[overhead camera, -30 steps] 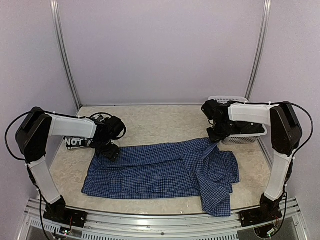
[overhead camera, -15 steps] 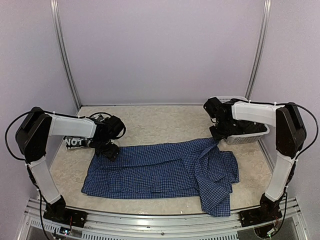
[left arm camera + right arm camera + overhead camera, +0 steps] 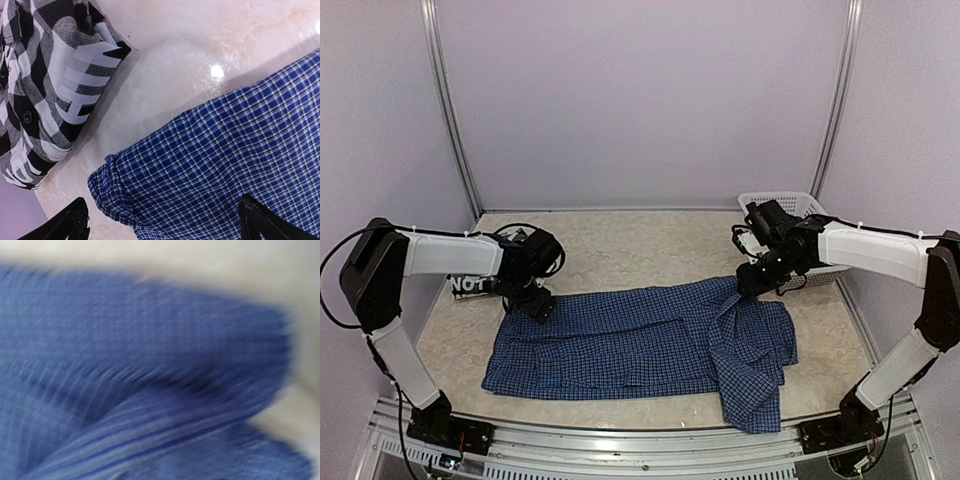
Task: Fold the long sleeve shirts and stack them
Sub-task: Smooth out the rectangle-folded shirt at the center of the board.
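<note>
The blue checked shirt (image 3: 620, 340) lies spread across the near half of the desk (image 3: 620, 245), its right part bunched and folded over itself. It lies much as it did a second ago. Over its far left corner is the left claw (image 3: 542, 308), its fingers (image 3: 75, 222) spread wide and holding nothing. This arm has risen a little, with the forearm about level.

At the far right corner, the right claw (image 3: 747, 284) has risen a little at the shirt's edge. Its arm now stretches long and low from the right, the elbow dropped. The right wrist view is only blurred blue cloth, so I cannot tell whether this claw is spread or pinching.

Farther left, the black-and-white plaid shirt (image 3: 468, 284) lies near the blue one, not touching it.
</note>
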`<state>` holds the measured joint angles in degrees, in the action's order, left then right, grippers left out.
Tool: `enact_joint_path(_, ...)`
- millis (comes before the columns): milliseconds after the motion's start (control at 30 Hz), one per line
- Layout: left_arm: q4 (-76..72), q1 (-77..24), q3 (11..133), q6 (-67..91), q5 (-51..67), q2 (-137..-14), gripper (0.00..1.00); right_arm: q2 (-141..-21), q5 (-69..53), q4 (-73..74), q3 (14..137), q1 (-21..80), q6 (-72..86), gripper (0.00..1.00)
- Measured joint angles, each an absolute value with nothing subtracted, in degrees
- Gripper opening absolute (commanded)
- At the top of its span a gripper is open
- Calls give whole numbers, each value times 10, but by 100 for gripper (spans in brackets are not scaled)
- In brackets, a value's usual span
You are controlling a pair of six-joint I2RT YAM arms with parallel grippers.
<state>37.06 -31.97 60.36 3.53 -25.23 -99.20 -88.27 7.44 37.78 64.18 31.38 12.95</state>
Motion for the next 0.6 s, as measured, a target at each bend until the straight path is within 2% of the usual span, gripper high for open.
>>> enact_joint_path(267,361,-324,604,34,-258,-943,99,-790,-54,362,535,390,158,67)
enact_joint_path(600,351,-381,623,34,-258,-933,99,-667,-172,374,450,443,215,76)
